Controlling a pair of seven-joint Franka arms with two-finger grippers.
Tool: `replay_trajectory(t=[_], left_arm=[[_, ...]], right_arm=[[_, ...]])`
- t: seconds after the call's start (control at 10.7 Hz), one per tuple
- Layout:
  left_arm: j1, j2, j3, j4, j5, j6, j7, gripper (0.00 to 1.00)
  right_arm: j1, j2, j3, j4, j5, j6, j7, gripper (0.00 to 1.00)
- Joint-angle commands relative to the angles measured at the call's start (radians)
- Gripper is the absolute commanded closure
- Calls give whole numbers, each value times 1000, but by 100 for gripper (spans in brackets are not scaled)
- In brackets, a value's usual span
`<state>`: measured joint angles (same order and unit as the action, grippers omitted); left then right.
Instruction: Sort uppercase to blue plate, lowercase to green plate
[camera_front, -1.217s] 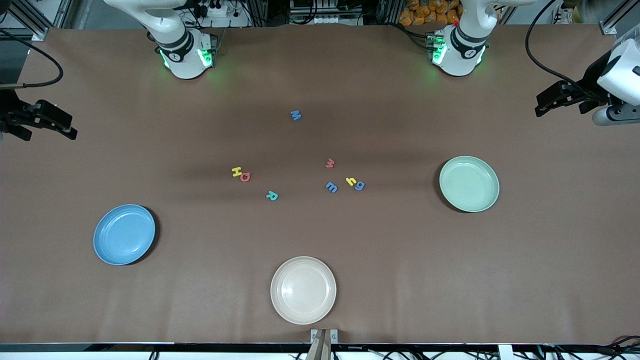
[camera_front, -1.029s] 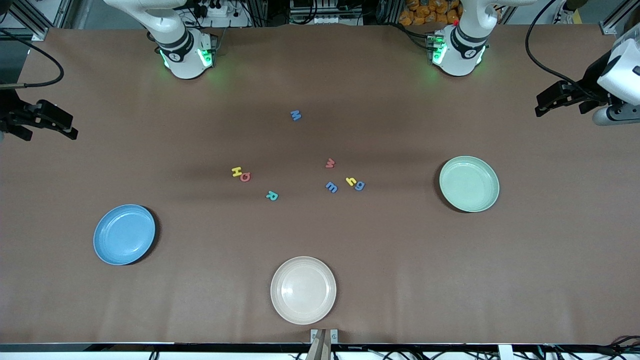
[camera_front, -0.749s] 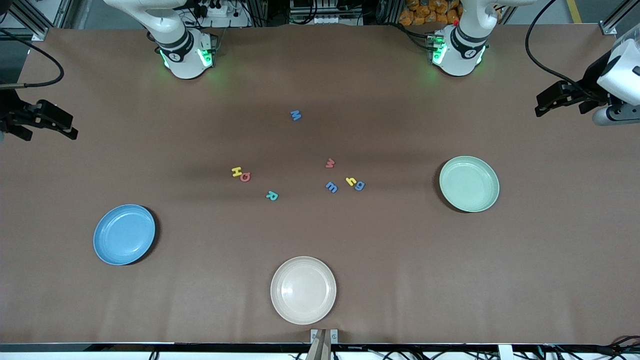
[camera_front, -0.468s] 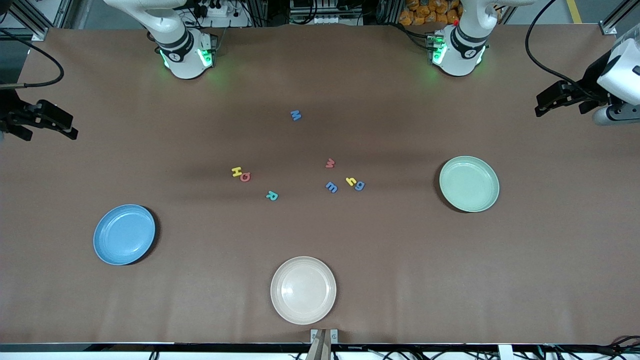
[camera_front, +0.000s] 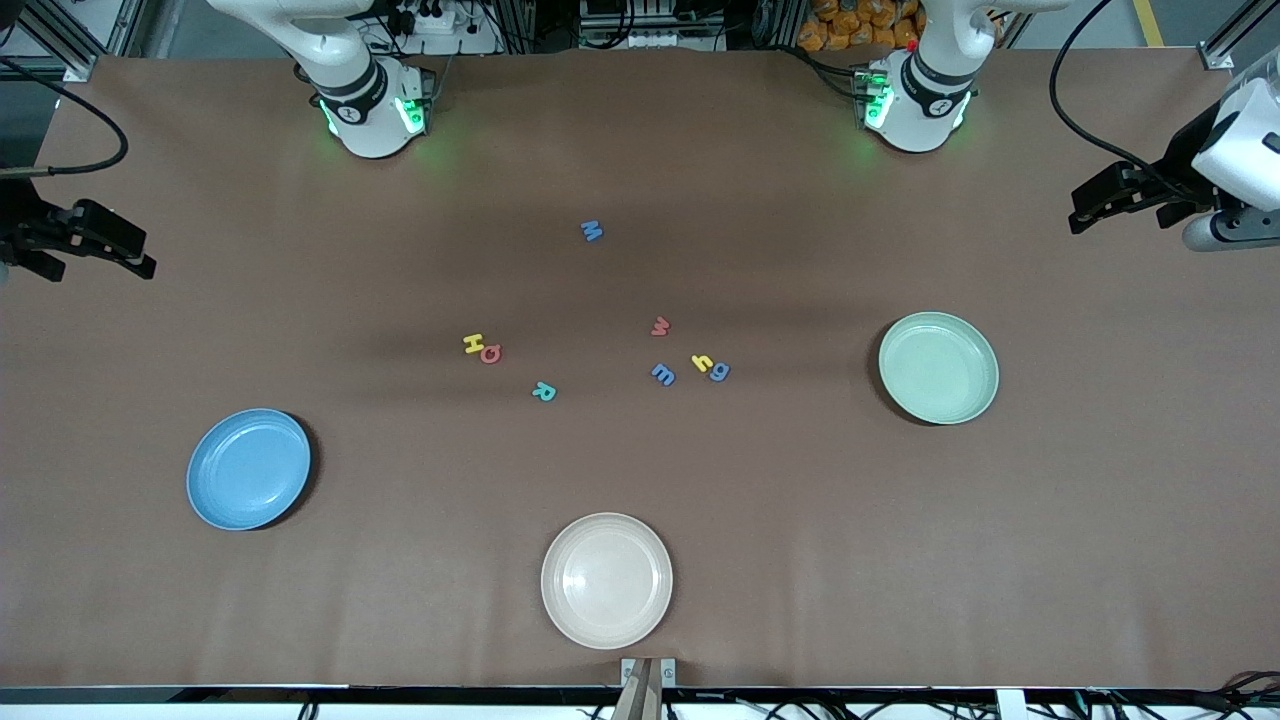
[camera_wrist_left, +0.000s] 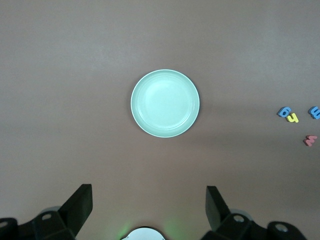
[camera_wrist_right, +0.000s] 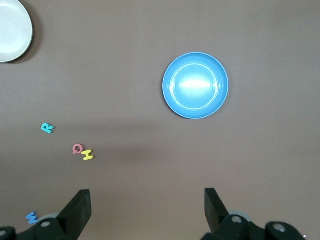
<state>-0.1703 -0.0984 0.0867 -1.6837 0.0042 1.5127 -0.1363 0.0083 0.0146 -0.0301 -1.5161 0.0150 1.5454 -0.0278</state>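
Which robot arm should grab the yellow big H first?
Probably the right arm. The yellow H lies toward its end of the table, like the blue plate. The right gripper is open and empty. The left gripper, also open, waits over the other end.

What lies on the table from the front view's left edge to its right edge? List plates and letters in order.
blue plate → yellow H → red Q → teal R → blue M → cream plate → red m → blue m → yellow h → blue g → green plate
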Motion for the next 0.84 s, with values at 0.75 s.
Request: replay_trajectory(t=[0.75], left_arm=[[-9, 40, -139, -80, -23, 137, -132, 0]], right_arm=[[1, 4, -4, 5, 11, -24, -3, 0]])
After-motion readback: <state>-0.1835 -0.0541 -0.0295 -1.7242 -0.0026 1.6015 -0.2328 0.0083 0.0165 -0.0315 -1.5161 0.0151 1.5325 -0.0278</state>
